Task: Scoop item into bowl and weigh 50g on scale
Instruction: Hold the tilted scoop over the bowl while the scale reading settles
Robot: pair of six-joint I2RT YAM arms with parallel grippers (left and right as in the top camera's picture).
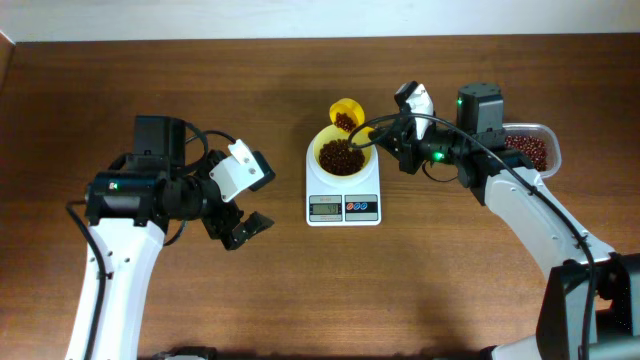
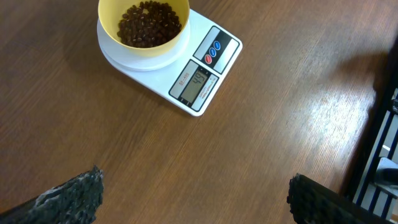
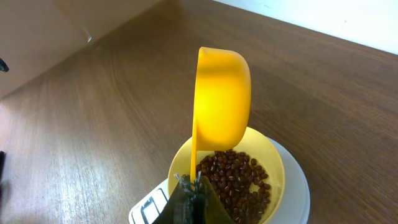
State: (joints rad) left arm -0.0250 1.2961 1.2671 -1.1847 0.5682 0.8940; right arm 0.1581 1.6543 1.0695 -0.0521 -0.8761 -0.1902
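The pale yellow bowl (image 1: 341, 153) sits on the white scale (image 1: 343, 203) at the table's middle and holds many dark reddish-brown beans (image 1: 340, 157). My right gripper (image 1: 392, 131) is shut on the handle of a small yellow scoop (image 1: 346, 116), tilted just behind the bowl with beans in it. In the right wrist view the scoop (image 3: 221, 102) stands on edge above the bowl (image 3: 273, 163) and its beans (image 3: 236, 183). My left gripper (image 1: 240, 203) is open and empty, left of the scale. The left wrist view shows the bowl (image 2: 143, 25), the scale (image 2: 202, 78) and my open fingers (image 2: 196, 196).
A clear plastic container (image 1: 530, 148) with more beans stands at the right, beside my right arm. The table's far edge meets a white wall. Bare wood lies between my left gripper and the scale.
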